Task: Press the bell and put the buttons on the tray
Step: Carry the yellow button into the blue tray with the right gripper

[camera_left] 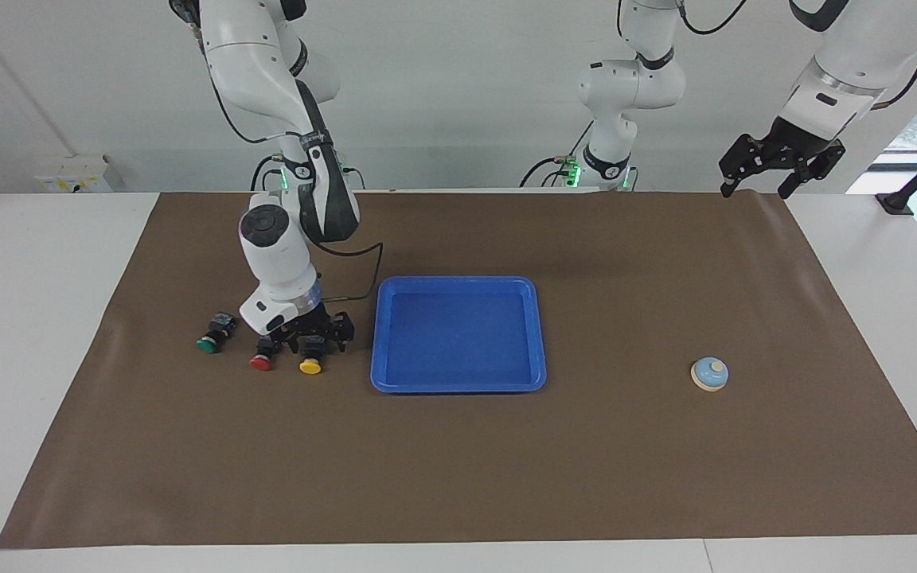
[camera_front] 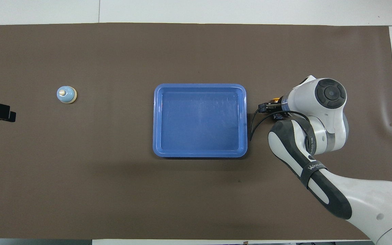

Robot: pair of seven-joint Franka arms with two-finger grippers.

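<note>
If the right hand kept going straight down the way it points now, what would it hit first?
Most likely the yellow button: the right hand is low over its black body, fingers open either side. Whether they already touch it cannot be told.

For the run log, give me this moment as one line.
right gripper: open, down at yellow button | left gripper: open, waiting raised | tray: empty | bell: untouched

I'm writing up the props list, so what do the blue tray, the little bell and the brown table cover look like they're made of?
The tray looks like moulded plastic: even bright blue, rounded corners, slight sheen. The bell has a smooth light blue dome with a cream knob and rim, maybe painted metal or plastic; the look leaves that open. The table cover seems matte paper or thin sheet, with soft ripples at its edges.
</note>
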